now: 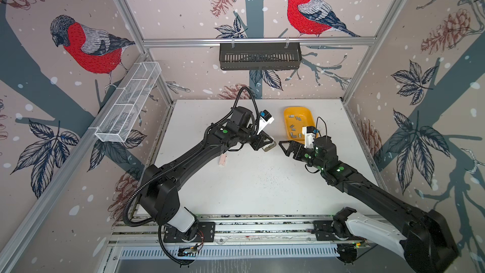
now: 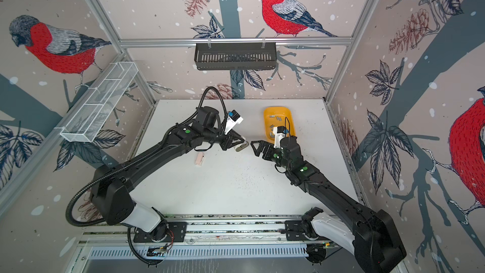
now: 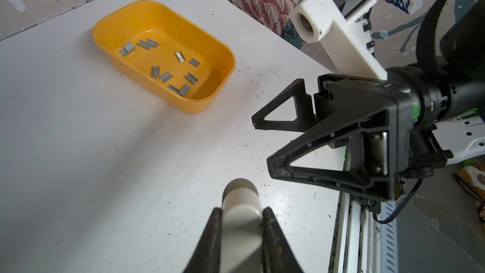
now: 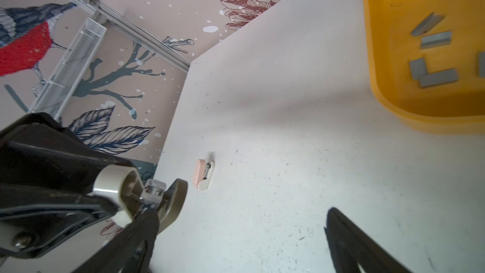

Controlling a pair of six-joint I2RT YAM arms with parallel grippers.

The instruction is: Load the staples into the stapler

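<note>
My left gripper (image 1: pixel 268 146) (image 3: pixel 241 212) is shut on a small cream and olive stapler (image 1: pixel 270 147) (image 2: pixel 242 147) (image 3: pixel 241 200), held well above the table's middle. In the right wrist view the stapler (image 4: pixel 176 200) shows a clear inner part between its cream and olive halves. My right gripper (image 1: pixel 284 149) (image 2: pixel 254 149) (image 3: pixel 262 143) (image 4: pixel 240 216) stands open and empty, a short way to the right of the stapler and facing it. Several grey staples (image 1: pixel 295 118) (image 3: pixel 181 56) (image 4: pixel 435 40) lie loose in the yellow tray (image 1: pixel 299 108) (image 3: pixel 234 61) behind the right gripper.
A second, pink stapler (image 1: pixel 222 159) (image 2: pixel 199 159) (image 4: pixel 203 175) lies on the white table left of centre, beside the left forearm. A black basket (image 1: pixel 259 56) hangs on the back wall. A white wire basket (image 1: pixel 128 101) hangs on the left wall.
</note>
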